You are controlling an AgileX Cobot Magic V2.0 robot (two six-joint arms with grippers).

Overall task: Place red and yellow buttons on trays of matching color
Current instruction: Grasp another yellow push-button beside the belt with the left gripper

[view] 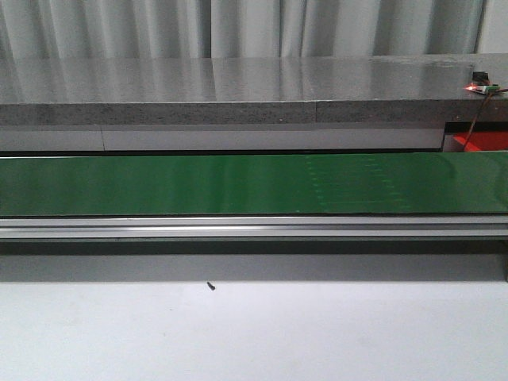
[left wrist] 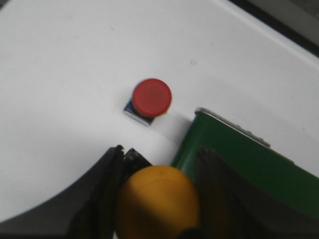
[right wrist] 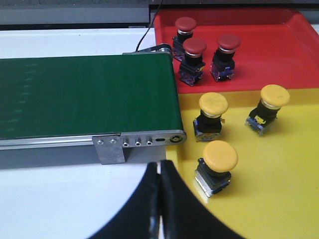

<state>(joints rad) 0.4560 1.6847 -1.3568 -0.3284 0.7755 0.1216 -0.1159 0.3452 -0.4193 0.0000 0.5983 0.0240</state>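
Note:
In the left wrist view my left gripper [left wrist: 158,172] is shut on a yellow button [left wrist: 158,201], held above the white table beside the end of the green belt [left wrist: 239,159]. A red button [left wrist: 151,99] stands on the white table just beyond it. In the right wrist view my right gripper [right wrist: 160,167] is shut with nothing in it, over the edge of the yellow tray [right wrist: 279,199]. Three yellow buttons [right wrist: 215,167] stand on that tray. Three red buttons [right wrist: 193,57] stand on the red tray [right wrist: 279,45] behind it.
The green conveyor belt [view: 238,184] runs across the front view with an aluminium rail [view: 238,226] along its near side. Behind it is a grey stone counter [view: 238,87]. A corner of the red tray [view: 484,141] shows at the right. White tabletop [view: 238,333] lies in front.

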